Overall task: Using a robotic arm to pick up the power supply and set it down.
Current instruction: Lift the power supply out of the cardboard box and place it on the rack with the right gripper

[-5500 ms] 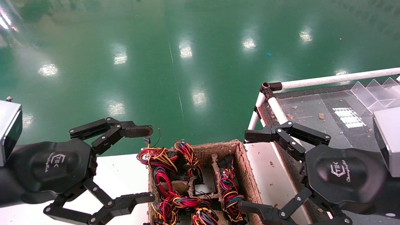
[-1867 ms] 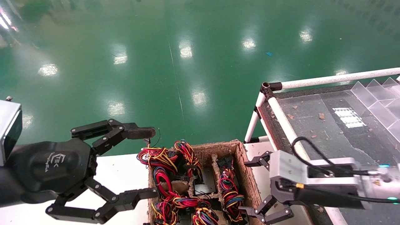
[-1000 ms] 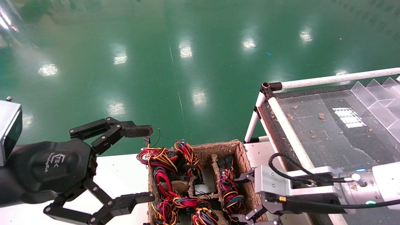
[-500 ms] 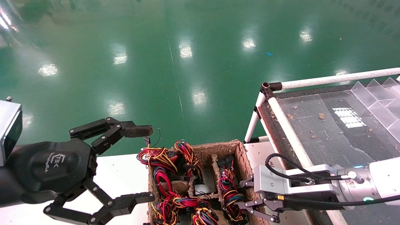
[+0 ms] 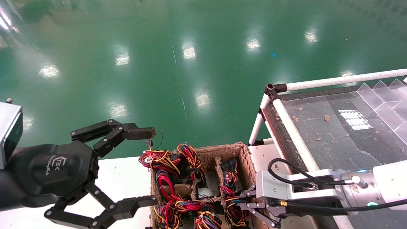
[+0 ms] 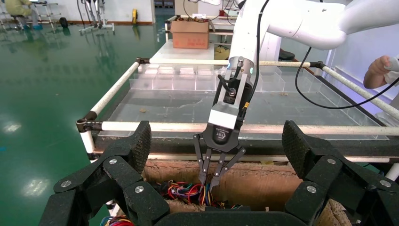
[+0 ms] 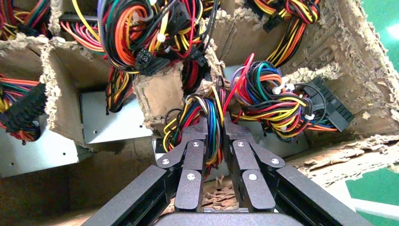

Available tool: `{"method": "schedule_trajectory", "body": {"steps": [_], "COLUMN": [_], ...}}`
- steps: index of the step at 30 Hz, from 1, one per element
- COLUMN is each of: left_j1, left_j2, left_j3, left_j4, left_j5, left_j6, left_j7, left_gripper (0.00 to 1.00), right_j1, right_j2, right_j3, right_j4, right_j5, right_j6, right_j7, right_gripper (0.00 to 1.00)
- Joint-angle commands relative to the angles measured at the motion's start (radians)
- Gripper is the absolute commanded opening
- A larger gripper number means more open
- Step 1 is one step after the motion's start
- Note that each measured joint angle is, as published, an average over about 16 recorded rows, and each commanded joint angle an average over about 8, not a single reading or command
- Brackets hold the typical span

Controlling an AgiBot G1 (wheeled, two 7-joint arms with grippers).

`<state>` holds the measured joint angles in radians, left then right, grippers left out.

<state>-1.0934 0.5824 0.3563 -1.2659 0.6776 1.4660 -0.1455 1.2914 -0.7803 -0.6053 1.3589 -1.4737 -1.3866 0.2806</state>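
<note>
My right gripper (image 5: 246, 208) reaches down into the right column of the cardboard box (image 5: 245, 159). In the right wrist view its two black fingers (image 7: 201, 129) stand close together, shut on a red, yellow, blue and black wire bundle (image 7: 214, 110) of a power supply. That unit's grey metal body is mostly hidden under wires and cardboard. The left wrist view shows the same gripper (image 6: 209, 181) with its tips down in the wires. My left gripper (image 5: 146, 167) hangs open, with nothing in it, beside the box's left side.
Other power supplies with grey tops (image 7: 110, 117) and wire bundles (image 5: 162, 159) fill the box's torn cardboard cells. The box stands on a white table (image 5: 124, 178). To the right is a white-pipe rack (image 5: 286, 117) with clear dividers (image 5: 381, 95).
My right arm swung in from the rack side, turned its gripper downward and lowered it into the box. Its fingers closed on the wire bundle. The left arm stayed put.
</note>
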Motion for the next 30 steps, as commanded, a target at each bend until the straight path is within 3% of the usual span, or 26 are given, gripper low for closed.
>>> {"method": "schedule_trajectory", "body": {"steps": [1, 14, 30], "left_j1": [0.0, 0.0, 0.0], "left_j2": [0.0, 0.0, 0.0], "left_j3": [0.0, 0.0, 0.0], "left_j4": [0.0, 0.0, 0.0], "left_j5": [0.0, 0.0, 0.0], "left_j6": [0.0, 0.0, 0.0], "left_j7": [0.0, 0.0, 0.0], "left_gripper": [1.0, 1.0, 1.0], "right_j1": [-0.001, 0.009, -0.042], "right_j2": [0.003, 0.081, 0.14], "right_j3": [0.003, 0.106, 0.245], "right_j4": [0.0, 0.003, -0.001], "right_j5": [0.007, 0.179, 0.416], "right_j6": [-0.001, -0.013, -0.002], "right_j7": [-0.002, -0.081, -0.211], "right_gripper": [0.0, 0.0, 0.0]}}
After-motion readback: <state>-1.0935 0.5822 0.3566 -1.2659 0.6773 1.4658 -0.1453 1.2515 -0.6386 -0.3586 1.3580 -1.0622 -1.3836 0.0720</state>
